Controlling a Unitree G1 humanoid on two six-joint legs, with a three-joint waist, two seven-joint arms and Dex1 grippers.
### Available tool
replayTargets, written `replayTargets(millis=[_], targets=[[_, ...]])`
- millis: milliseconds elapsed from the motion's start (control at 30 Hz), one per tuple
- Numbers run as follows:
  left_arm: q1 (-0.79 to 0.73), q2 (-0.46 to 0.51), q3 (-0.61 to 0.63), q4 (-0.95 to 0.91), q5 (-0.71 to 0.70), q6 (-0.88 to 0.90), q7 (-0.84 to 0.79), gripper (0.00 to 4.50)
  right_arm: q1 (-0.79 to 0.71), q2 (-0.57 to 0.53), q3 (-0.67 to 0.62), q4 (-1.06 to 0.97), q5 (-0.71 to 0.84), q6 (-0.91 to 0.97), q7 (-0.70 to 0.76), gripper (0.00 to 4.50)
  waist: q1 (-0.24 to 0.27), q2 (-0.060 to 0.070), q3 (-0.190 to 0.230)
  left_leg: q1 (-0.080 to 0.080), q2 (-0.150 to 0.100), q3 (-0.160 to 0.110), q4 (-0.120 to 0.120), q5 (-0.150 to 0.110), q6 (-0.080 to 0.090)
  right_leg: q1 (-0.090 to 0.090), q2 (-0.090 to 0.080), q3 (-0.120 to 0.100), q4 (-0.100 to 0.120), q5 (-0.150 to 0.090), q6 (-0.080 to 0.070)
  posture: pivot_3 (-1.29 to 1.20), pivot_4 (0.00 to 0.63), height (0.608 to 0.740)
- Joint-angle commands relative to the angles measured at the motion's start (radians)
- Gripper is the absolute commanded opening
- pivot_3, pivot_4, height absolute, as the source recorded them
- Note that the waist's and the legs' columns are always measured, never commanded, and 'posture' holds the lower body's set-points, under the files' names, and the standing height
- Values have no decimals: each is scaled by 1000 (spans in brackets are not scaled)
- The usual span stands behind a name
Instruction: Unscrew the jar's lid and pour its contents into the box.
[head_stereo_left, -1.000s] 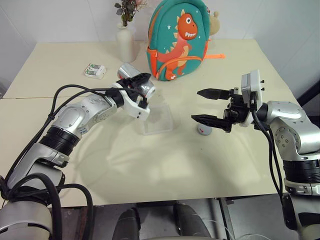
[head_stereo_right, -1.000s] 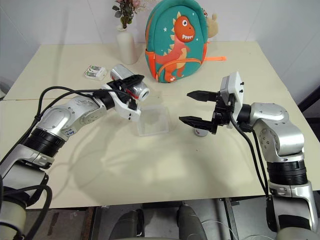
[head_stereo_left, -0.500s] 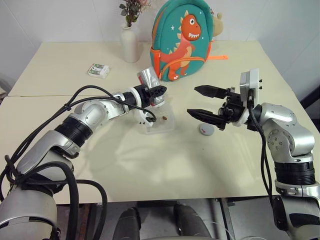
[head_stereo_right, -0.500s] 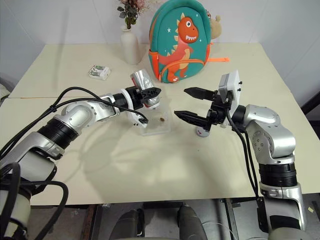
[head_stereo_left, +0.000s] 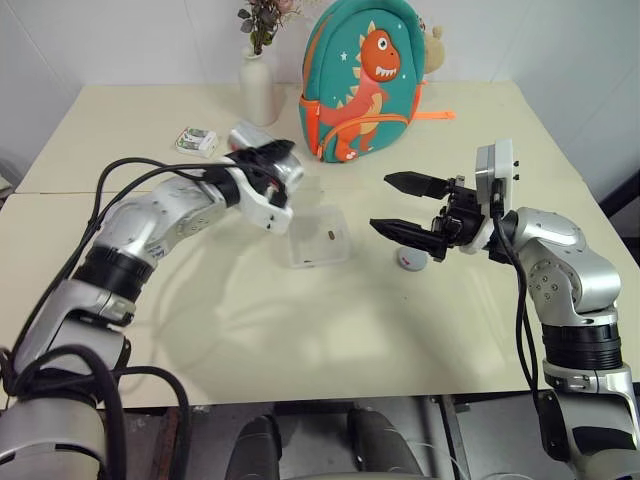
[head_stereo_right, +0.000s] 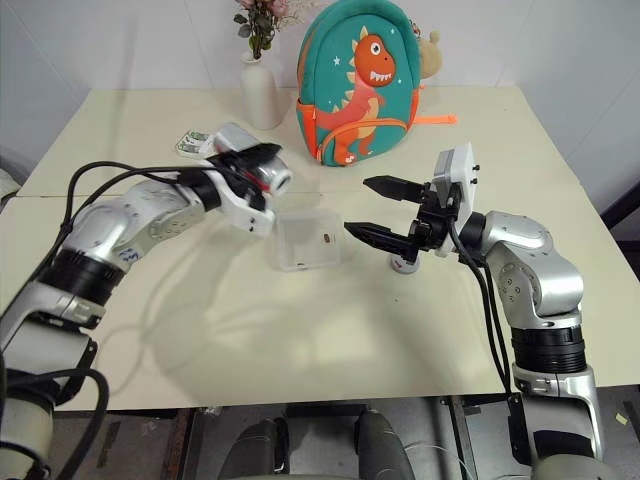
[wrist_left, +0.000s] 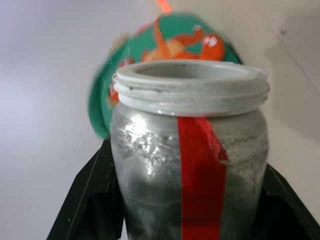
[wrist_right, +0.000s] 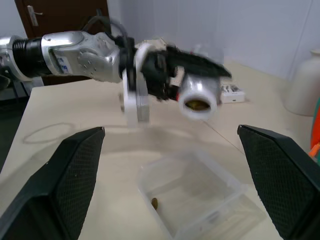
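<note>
A: Status on the pour?

B: Lid (head_stereo_left: 409, 259) is off, lying flat on the table (head_stereo_left: 300, 350) just right of the box (head_stereo_left: 318, 235), under the right gripper (head_stereo_left: 405, 205). One small dark-brown bit (head_stereo_left: 330, 236) sits inside the box, so at least part of the contents is out.

A: Jar empty?

B: Can't confirm. Right wrist view shows amber-brown in the jar's mouth; could be residue or just the inside colour. I'd judge the pour mostly done, pending a check for leftovers.

A: Where's the jar?

B: The jar (head_stereo_left: 262, 158) is clamped in the left gripper (head_stereo_left: 272, 160), fingers closed on its body. Held off the table, roughly on its side, mouth toward the box, just beyond the box's left far corner, not over it.

A: Arms?

B: Left arm reaches forward from the table's left side, elbow bent. Right arm is bent in from the right edge, gripper pointing left toward the box, jaws wide apart, holding nothing.

A: Left to do?

B: Likely just setting the jar down.
</note>
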Motion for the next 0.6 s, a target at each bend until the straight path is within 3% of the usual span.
replayTargets(millis=[33,133,333,600], targets=[[108,-108,277,-128,-459,328,-237,2248,-12,-21,-10,-18,11,-6,27,4483,2,0,0,0,0,0,1,0,0,0,0,0,0,0,0,0,150,740],[208,-211,515,-241,-706,622,-247,2248,-24,-34,1,-8,-2,-10,53,4483,-1,0,0,0,0,0,4,0,0,1,0,-1,3,0,0,0,150,740],[323,-312,819,-321,-906,866,-84,2248,-55,-56,35,16,-38,-33,113,4483,-14,-1,0,1,1,-4,7,1,-1,1,2,0,8,0,0,0,150,740],[476,-330,925,-259,-995,699,-88,2248,-80,-39,69,27,-58,-45,141,4483,-24,-2,0,1,0,-5,8,1,-1,2,2,0,8,1,0,0,150,740]])
